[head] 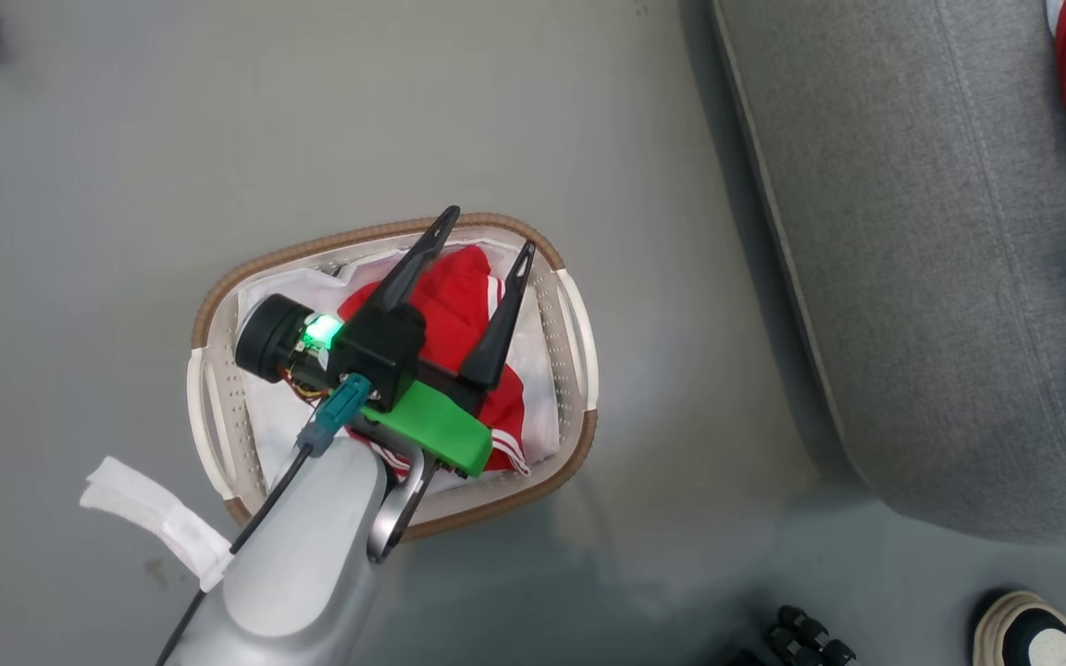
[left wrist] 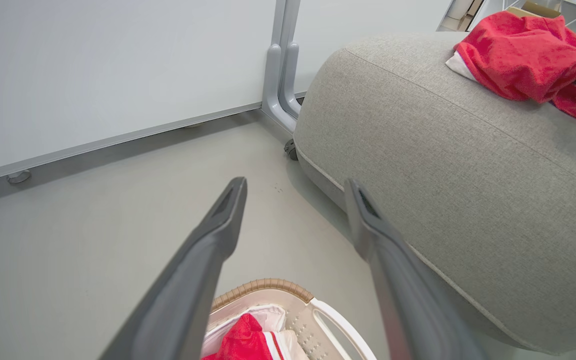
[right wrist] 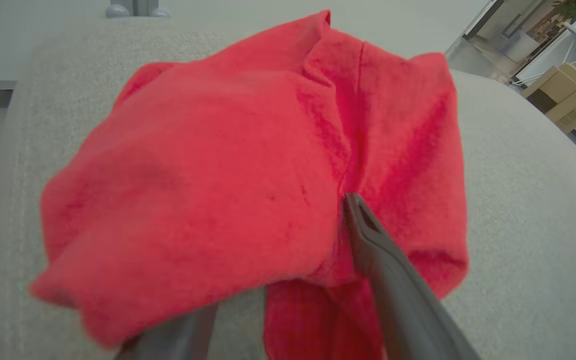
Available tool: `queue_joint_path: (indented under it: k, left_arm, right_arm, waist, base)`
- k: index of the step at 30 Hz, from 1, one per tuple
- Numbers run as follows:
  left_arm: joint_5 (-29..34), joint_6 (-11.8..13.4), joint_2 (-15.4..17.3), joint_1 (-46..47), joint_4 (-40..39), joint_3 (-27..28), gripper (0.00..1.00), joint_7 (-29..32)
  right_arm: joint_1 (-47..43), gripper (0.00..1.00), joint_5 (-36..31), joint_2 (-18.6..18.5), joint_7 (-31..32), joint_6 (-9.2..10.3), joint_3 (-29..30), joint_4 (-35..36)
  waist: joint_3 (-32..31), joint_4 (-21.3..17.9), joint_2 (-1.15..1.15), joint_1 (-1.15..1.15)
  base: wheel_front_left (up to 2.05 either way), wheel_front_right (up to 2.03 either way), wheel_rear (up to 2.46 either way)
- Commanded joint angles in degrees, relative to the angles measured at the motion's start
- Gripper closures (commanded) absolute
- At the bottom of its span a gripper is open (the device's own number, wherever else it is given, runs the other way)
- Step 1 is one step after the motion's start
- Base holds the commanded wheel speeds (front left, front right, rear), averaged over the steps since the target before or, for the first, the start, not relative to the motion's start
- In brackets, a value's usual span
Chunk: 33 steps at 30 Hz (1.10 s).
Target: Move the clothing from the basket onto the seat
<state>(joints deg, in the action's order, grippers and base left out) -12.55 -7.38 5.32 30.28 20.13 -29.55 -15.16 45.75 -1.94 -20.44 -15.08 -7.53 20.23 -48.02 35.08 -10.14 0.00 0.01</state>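
left gripper (head: pixel 487 233): nearest my head camera, hanging over the basket (head: pixel 579 342), both dark fingers spread wide with nothing between them
basket: on the grey floor (head: pixel 218 139) just beside the sofa (head: pixel 940 277), brown woven rim, white liner (head: pixel 533 370) inside
striped garment (head: pixel 459 287): red with white stripes, bunched on the liner in the basket, below my left gripper
right gripper (right wrist: pixel 293 200): over the sofa cushion, jaws apart, one finger bare against red cloth, the other mostly buried under it
red garment (right wrist: pixel 218 175): crumpled on the sofa seat, draped across my right gripper
shoe (head: pixel 1037 634): someone's foot, on the floor near the sofa's corner
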Motion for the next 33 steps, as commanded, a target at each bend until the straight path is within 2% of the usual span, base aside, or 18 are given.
queue_joint_path:
  k: [1, 9, 17, 28, 33]
  left_arm:
    - [0.44, -0.18, 0.66, -0.92, 0.13, 0.42, 0.0, 0.01]
    - [-0.32, -0.19, 0.19, -3.84, 0.92, 2.76, 0.0, 0.01]
    - [0.28, 0.34, 0.55, -9.19, 0.84, 9.22, 0.0, 0.01]
    - [1.23, 1.81, -0.73, -13.86, -0.83, 18.93, 0.0, 0.01]
    - [2.81, 2.33, -1.25, -15.39, -0.16, 22.64, 0.0, 0.01]
  right_arm:
    - [-2.25, 0.0, 0.66, 0.46, -0.13, 0.08, 0.11, 0.54]
    - [-11.79, 0.0, 2.7, 3.24, -0.13, 0.08, -0.72, 3.85]
    - [-18.39, 0.0, 5.31, 6.51, -0.13, 0.08, -6.84, 7.32]
    - [-18.17, 0.0, 9.95, 10.12, -0.13, 0.08, -19.58, 14.1]
    - [-18.85, 0.0, 11.89, 11.94, -0.13, 0.07, -23.03, 17.34]
  waist:
    - [-1.76, -1.19, 0.0, -0.01]
    - [-7.08, -2.11, 0.0, -0.01]
    - [-12.41, -1.74, 0.0, -0.01]
    - [-17.62, 1.71, 0.0, -0.01]
    - [-20.5, 3.92, 0.0, -0.01]
  base:
    - [0.0, 0.0, 0.0]
    - [0.0, 0.0, 0.0]
    - [0.0, 0.0, 0.0]
    - [0.0, 0.0, 0.0]
    - [0.0, 0.0, 0.0]
